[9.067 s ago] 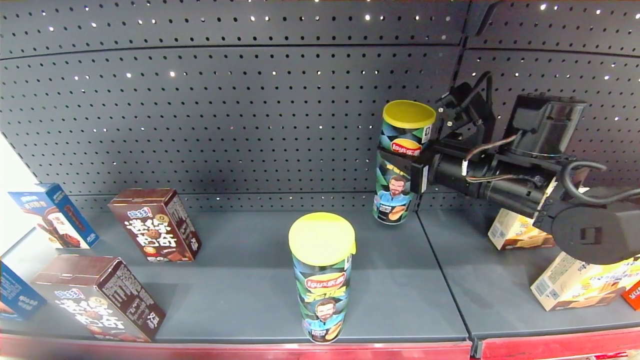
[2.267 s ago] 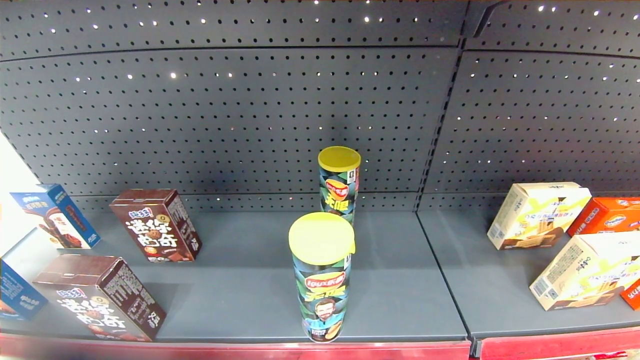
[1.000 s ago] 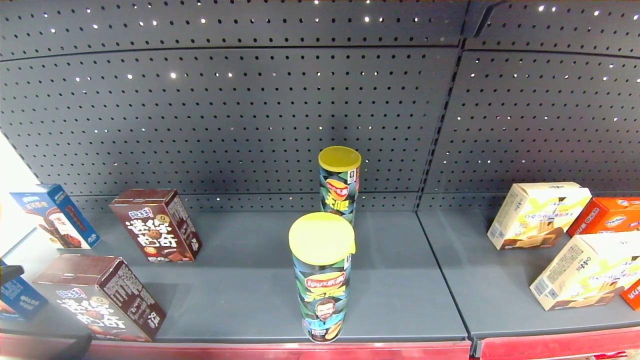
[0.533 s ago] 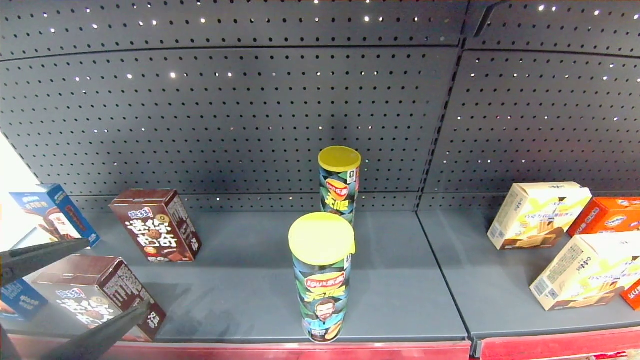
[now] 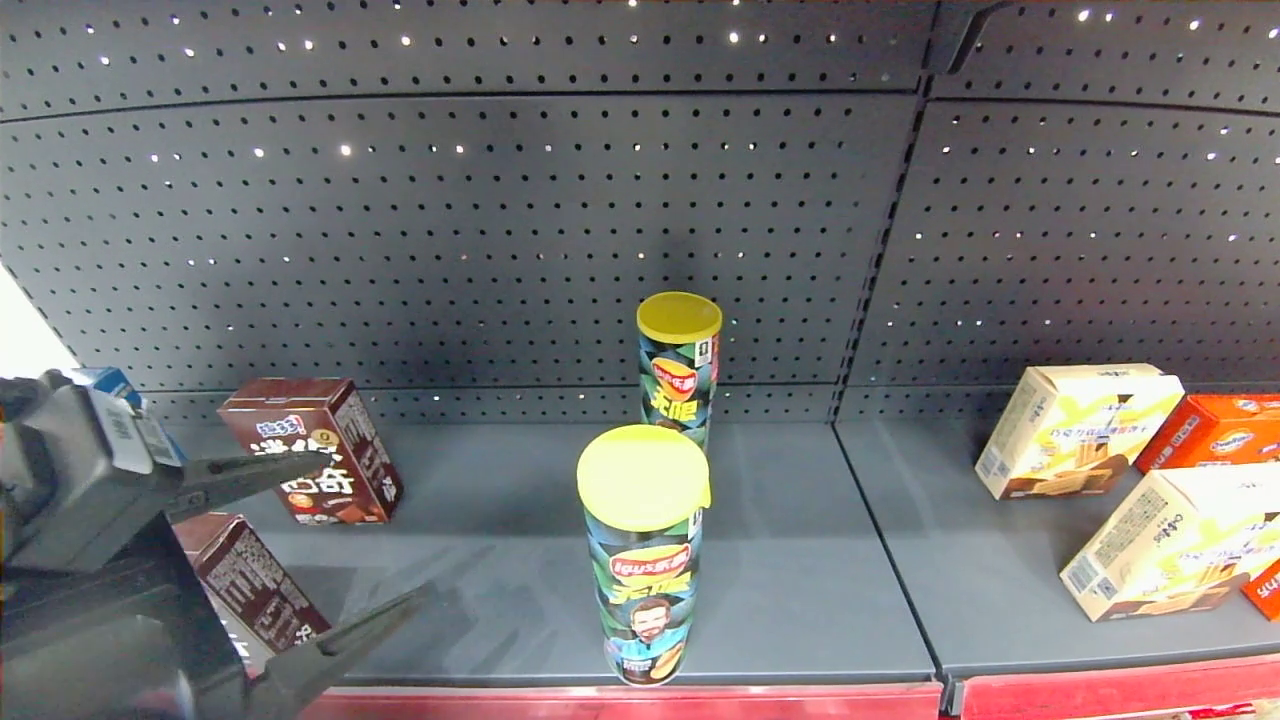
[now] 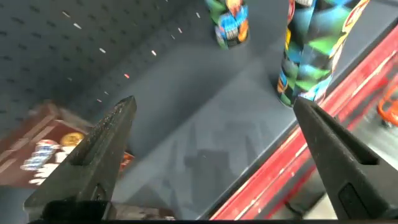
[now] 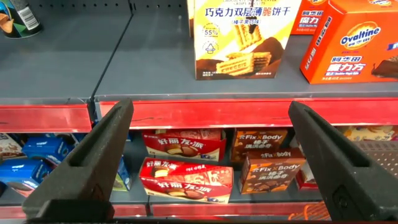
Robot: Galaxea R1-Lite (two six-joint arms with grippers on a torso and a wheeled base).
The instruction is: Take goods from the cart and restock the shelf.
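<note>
Head view: the front chip can [image 5: 645, 560] stands upright at the red front lip of the shelf [image 5: 800, 560], yellow lid on. The rear chip can [image 5: 679, 365] stands upright right behind it, close to the pegboard back panel [image 5: 450, 230]; the two are apart.

The left gripper [image 5: 378, 525] hangs over the shelf to the left of the front chip can, near it but not touching, its jaws wide apart and holding nothing. In the left wrist view, the left gripper [image 6: 214, 104] points toward the front chip can [image 6: 314, 56], with the rear chip can [image 6: 229, 25] beyond.

Farther left of the front chip can stand two brown boxes, one at the back [image 5: 320, 450] and one at the front [image 5: 250, 585], the latter partly hidden by the left arm. Well to the right of the front chip can sit two cream boxes [image 5: 1075, 425] and two orange boxes [image 5: 1215, 430].

In the right wrist view, the right gripper [image 7: 211, 107] hangs in front of the shelf's red lip [image 7: 249, 112], below the cream and orange boxes, jaws spread wide and holding nothing.
</note>
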